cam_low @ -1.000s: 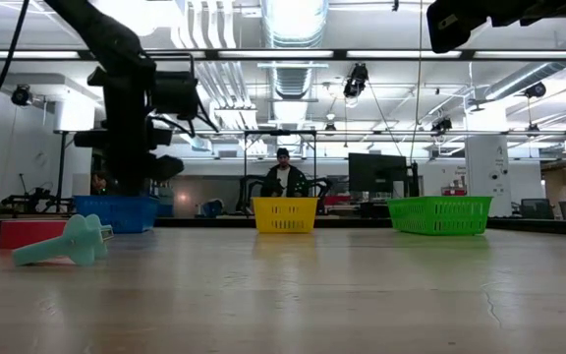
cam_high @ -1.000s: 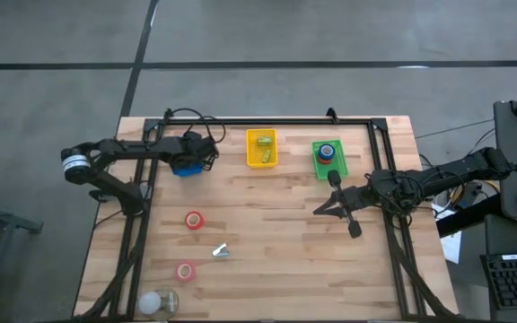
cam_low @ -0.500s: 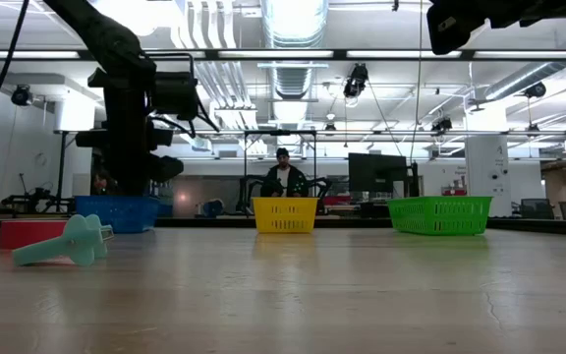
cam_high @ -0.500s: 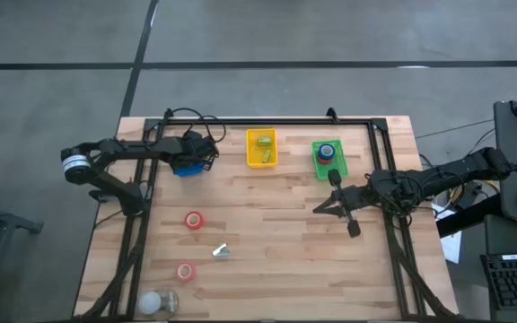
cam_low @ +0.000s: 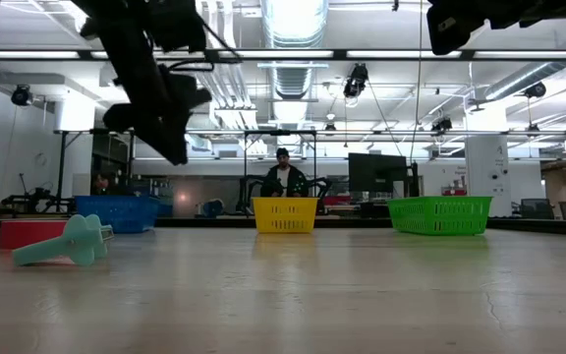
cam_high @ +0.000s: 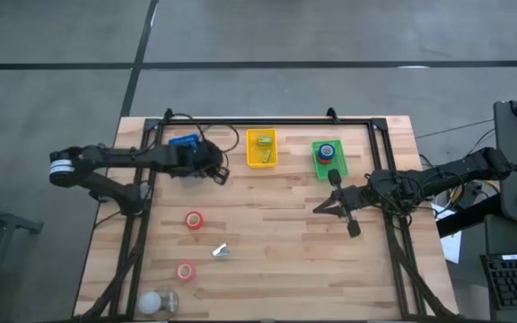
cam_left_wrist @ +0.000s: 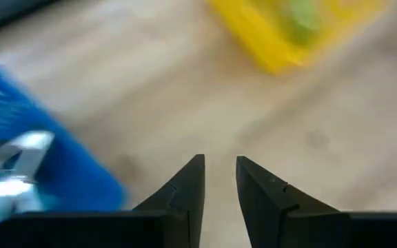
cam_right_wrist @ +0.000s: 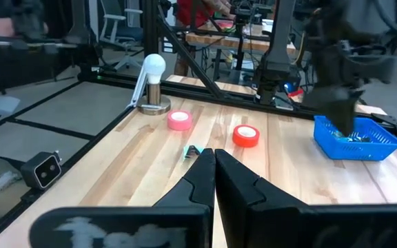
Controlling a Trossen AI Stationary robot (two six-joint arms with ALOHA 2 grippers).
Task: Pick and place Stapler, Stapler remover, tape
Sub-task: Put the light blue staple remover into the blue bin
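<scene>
My left gripper (cam_high: 220, 173) hangs open over bare wood, just right of and nearer than the blue basket (cam_high: 184, 142). A silvery, teal piece (cam_left_wrist: 11, 172) lies in that basket. A teal staple remover (cam_high: 221, 252) lies on the table near the front left, between two red tape rolls (cam_high: 193, 220) (cam_high: 185, 271). The yellow basket (cam_high: 261, 148) holds green items. The green basket (cam_high: 328, 159) holds a blue and a red round thing. My right gripper (cam_high: 319, 207) waits shut at mid-right, held level above the table and pointing toward its left edge.
A white bulb on a round metal base (cam_high: 158, 301) stands at the near left corner. A black frame (cam_high: 267, 122) runs along the table's far edge and down both sides. In the low view a person (cam_low: 283, 179) sits in the room beyond the yellow basket.
My left gripper has risen from over the blue basket and swung toward the table's right and near edges, tipping up somewhat. The blue basket, still mostly covered by the arm, now shows its far end in the high view. My right arm has kept still.
</scene>
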